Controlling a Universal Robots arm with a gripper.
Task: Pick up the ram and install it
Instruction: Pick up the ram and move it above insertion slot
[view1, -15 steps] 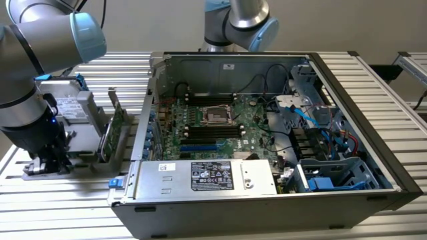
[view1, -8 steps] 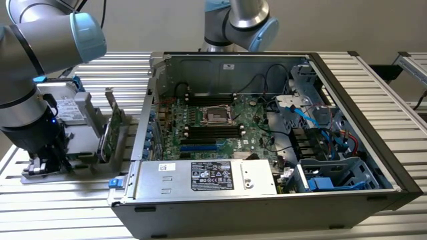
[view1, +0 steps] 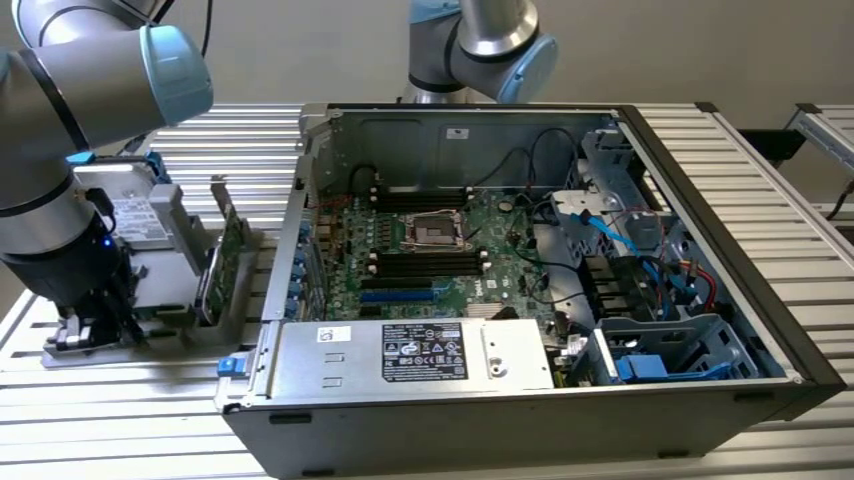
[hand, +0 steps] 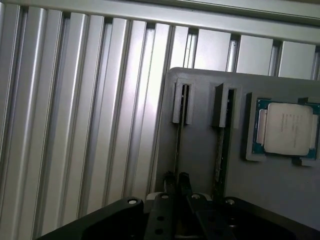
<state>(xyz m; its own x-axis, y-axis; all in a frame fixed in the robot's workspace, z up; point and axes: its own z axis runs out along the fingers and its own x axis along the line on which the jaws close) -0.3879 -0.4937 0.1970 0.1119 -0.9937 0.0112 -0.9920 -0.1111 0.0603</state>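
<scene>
The ram (hand: 178, 142) stands on edge in a slot of the grey holder (hand: 200, 155), showing as a thin dark-green strip. The holder rests on the slatted table (hand: 75, 125), beside the open computer case (view1: 534, 300). The gripper (hand: 177, 181) is set narrow, its fingers (hand: 170, 179) pinching the ram's upper edge.

This is looking like a robotics lab or an assembly test cell. A grey-and-blue robot arm (view1: 80, 110) is standing at the exterior view's near left, and a second arm (view1: 481, 40) is rising at the far side. Both are working over a table of ribbed aluminium profiles (view1: 134, 420). An opened computer case (view1: 534, 430) is lying there, showing its motherboard (view1: 501, 260). A grey fixture (hand: 200, 165) is presenting the ram (hand: 179, 140) and a processor chip (hand: 287, 127).
</scene>
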